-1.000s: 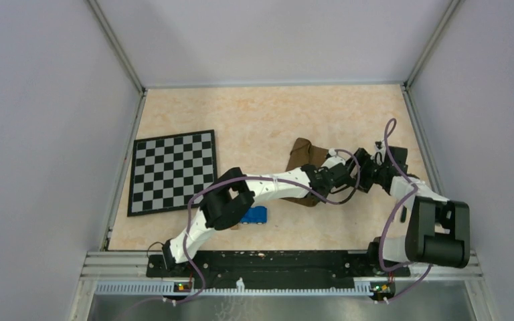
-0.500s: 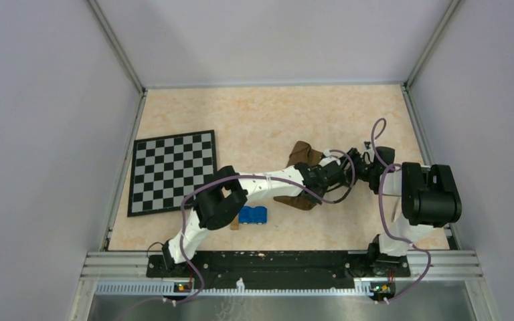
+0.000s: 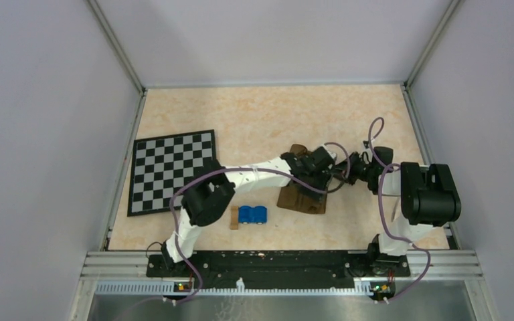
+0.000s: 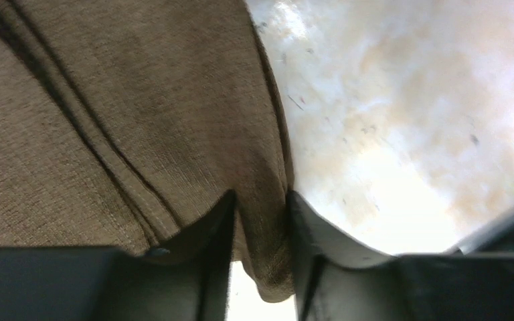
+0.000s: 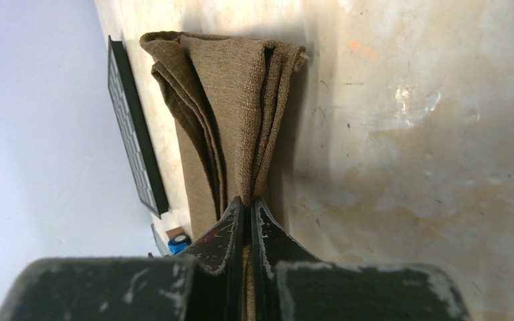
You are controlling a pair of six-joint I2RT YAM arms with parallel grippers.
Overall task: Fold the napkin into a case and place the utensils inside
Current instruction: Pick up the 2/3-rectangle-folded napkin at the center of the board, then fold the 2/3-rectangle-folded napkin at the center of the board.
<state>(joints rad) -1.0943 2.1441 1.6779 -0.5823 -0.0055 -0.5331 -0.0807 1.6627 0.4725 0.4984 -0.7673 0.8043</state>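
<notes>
The dark brown napkin [image 3: 302, 198] lies folded into a long layered strip right of the table's middle. My left gripper [image 3: 322, 179] reaches across its upper part. In the left wrist view the left gripper [image 4: 261, 221] is open, with a rounded fold of the napkin [image 4: 140, 100] between the fingers and a bright gap beside the left one. My right gripper [image 3: 343, 175] comes in from the right. In its wrist view the right gripper [image 5: 248, 207] is shut on the napkin [image 5: 234, 87] at its near end, pinching the layers. A thin utensil shows at the right, partly under my right arm.
A black-and-white checkered mat [image 3: 172, 170] lies at the left and shows as a dark edge [image 5: 130, 127] in the right wrist view. A blue object [image 3: 253, 214] and a small tan wooden block [image 3: 234, 217] sit near the front. Grey walls enclose the table.
My right gripper has closed on the napkin's edge and its arm has shifted slightly to the left. My left gripper has opened and moved a little. The napkin now lies as a flatter strip.
</notes>
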